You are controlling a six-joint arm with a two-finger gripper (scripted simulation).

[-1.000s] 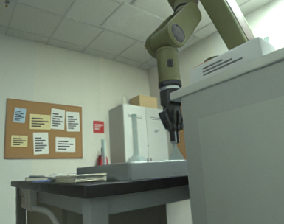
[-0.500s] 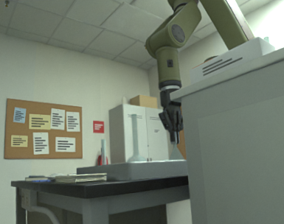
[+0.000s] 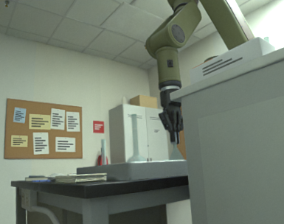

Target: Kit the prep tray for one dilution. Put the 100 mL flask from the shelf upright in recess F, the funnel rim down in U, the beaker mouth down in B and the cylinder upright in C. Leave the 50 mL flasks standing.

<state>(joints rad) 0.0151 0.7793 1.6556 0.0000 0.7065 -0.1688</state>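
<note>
A clear funnel (image 3: 175, 150) sits wide end down at the right end of the grey prep tray (image 3: 134, 170), its narrow stem pointing up. A tall clear flask (image 3: 135, 140) with a long neck stands upright on the tray to the left of it. My gripper (image 3: 174, 139) reaches straight down from the olive arm onto the funnel's stem. A large grey cabinet in the foreground hides the tray's right part. The tray's recesses are not visible from this low angle. The gripper is closed and holds the funnel by its stem.
A big grey cabinet (image 3: 239, 147) fills the right foreground, with a white box (image 3: 231, 60) on top. The tray rests on a black bench (image 3: 102, 184). A flat stack of papers (image 3: 71, 178) lies at the bench's left. A white cupboard (image 3: 137, 132) stands behind.
</note>
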